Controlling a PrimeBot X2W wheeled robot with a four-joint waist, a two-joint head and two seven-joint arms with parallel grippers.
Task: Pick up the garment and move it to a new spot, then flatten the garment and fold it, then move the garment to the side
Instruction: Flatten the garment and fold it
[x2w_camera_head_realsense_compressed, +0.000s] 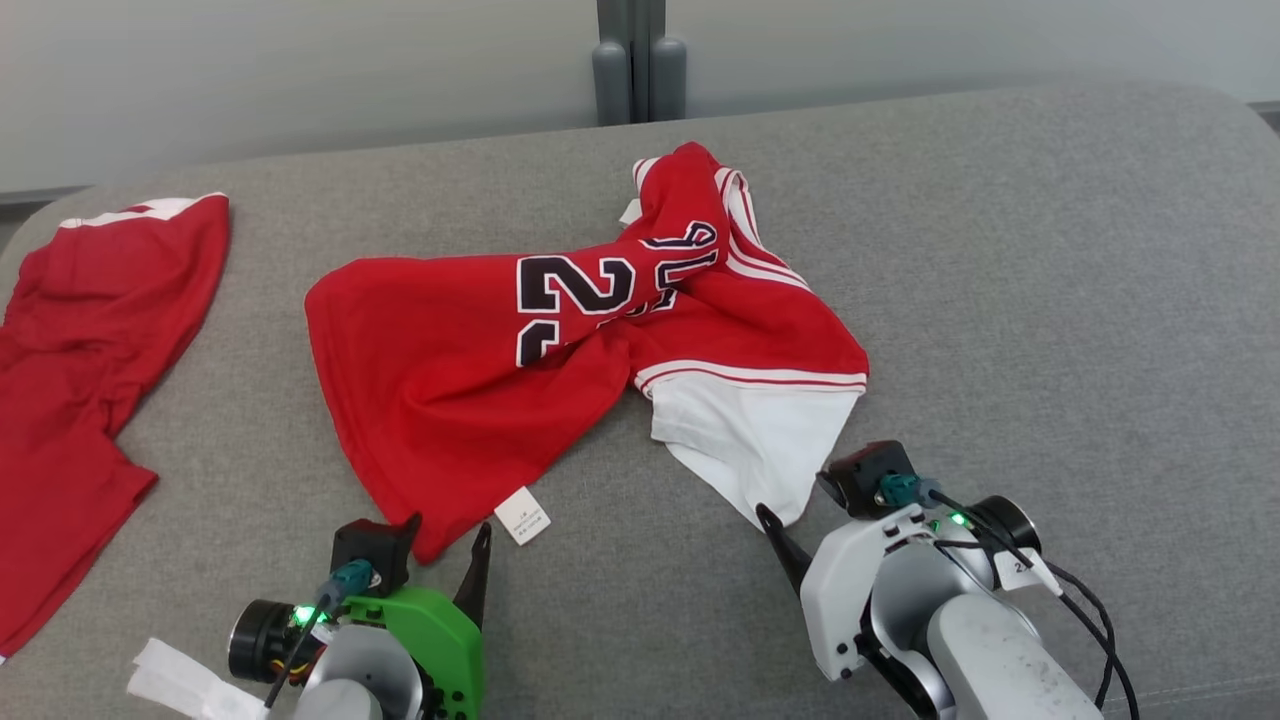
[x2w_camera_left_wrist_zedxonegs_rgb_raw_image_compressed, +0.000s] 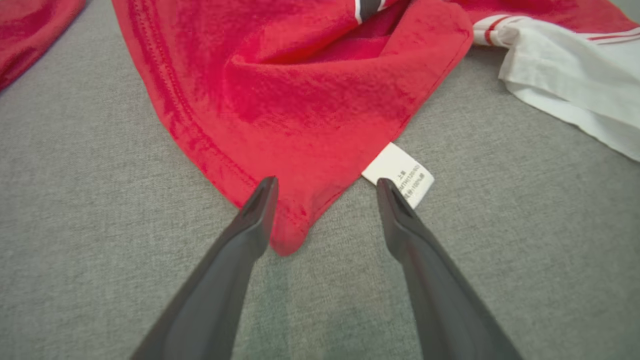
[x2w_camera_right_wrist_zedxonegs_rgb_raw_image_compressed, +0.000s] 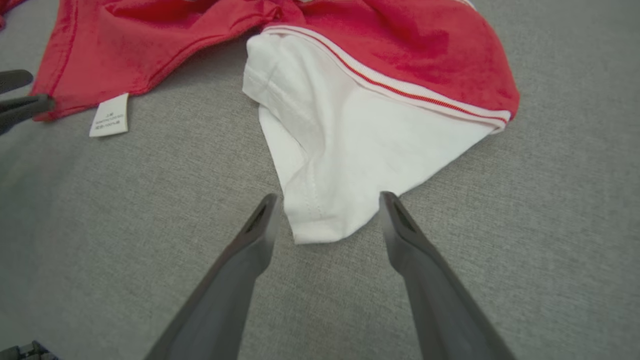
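Since the left pincer (x2w_camera_left_wrist_zedxonegs_rgb_raw_image_compressed: 326, 182) and right pincer (x2w_camera_right_wrist_zedxonegs_rgb_raw_image_compressed: 327, 196) stand apart astride a red hem corner (x2w_camera_left_wrist_zedxonegs_rgb_raw_image_compressed: 287, 235) and a white corner (x2w_camera_right_wrist_zedxonegs_rgb_raw_image_compressed: 325, 225) of the garment (x2w_camera_head_realsense_compressed: 560, 340) crumpled in the middle of the cushion (x2w_camera_head_realsense_compressed: 1000, 250), we risk pinching one layer or the care label (x2w_camera_left_wrist_zedxonegs_rgb_raw_image_compressed: 398, 175) and lifting it twisted.

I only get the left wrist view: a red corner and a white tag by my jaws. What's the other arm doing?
Observer: The right gripper holds its jaws open, with the tip of the white sleeve between them.
Operator: Any picture on the shirt?
Observer: Big black numbers with white outlines, on the crumpled red jersey.
Operator: What's the red bit in my top corner?
Observer: A second red garment, lying apart from the jersey at the left end of the grey cushion.
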